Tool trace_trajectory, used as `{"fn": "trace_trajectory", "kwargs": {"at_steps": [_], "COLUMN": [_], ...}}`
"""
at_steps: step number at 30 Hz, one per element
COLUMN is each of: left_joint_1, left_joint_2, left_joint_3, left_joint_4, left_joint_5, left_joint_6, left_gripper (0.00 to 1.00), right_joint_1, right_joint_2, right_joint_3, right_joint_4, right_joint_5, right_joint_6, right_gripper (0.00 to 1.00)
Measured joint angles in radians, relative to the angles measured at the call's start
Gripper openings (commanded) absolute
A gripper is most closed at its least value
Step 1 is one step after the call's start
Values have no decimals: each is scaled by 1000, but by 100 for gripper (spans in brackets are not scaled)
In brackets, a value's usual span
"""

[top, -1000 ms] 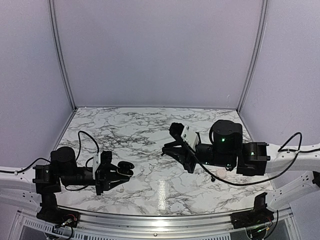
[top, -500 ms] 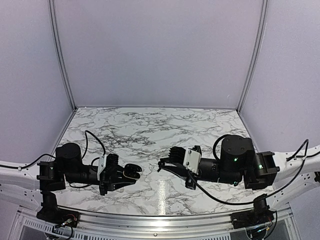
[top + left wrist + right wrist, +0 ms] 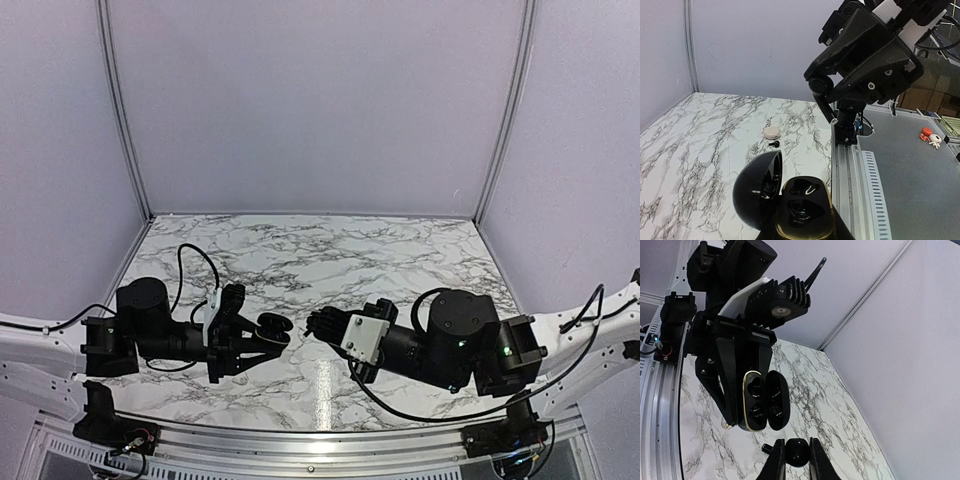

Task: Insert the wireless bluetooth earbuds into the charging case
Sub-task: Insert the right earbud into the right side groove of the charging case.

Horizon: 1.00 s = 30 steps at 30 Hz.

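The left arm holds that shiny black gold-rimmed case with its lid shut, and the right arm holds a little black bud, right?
No: the right wrist view shows the glossy black, gold-rimmed charging case open, lid swung aside, in the left arm's fingers. The right arm's fingers do hold a small black earbud.

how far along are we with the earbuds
Done: the case is open, held up in the left jaws. In hand: the right jaws pinch one black earbud just short of the case, not yet seated. Left: seat it, then probably fetch the small black piece on the table beside a pale round thing; it may be the second bud.
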Motion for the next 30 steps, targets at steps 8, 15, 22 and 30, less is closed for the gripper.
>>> {"fn": "trace_trajectory", "kwargs": {"at_steps": [8, 15, 22, 30], "left_joint_1": [0, 0, 0, 0], "left_joint_2": [31, 61, 70, 95], "left_joint_3": [21, 35, 40, 54], "left_joint_4": [21, 34, 40, 41], "left_joint_5": [-27, -38, -36, -22], "left_joint_6": [-91, -135, -153, -164], "left_gripper": [0, 0, 0, 0], "right_joint_1": [9, 22, 26, 26], "right_joint_2": [29, 63, 85, 112], "right_joint_3": [8, 17, 22, 35], "right_joint_4": [48, 68, 76, 82], "right_joint_5": [88, 129, 156, 194], "right_joint_6": [-28, -65, -86, -100], "right_gripper": [9, 9, 9, 9]}}
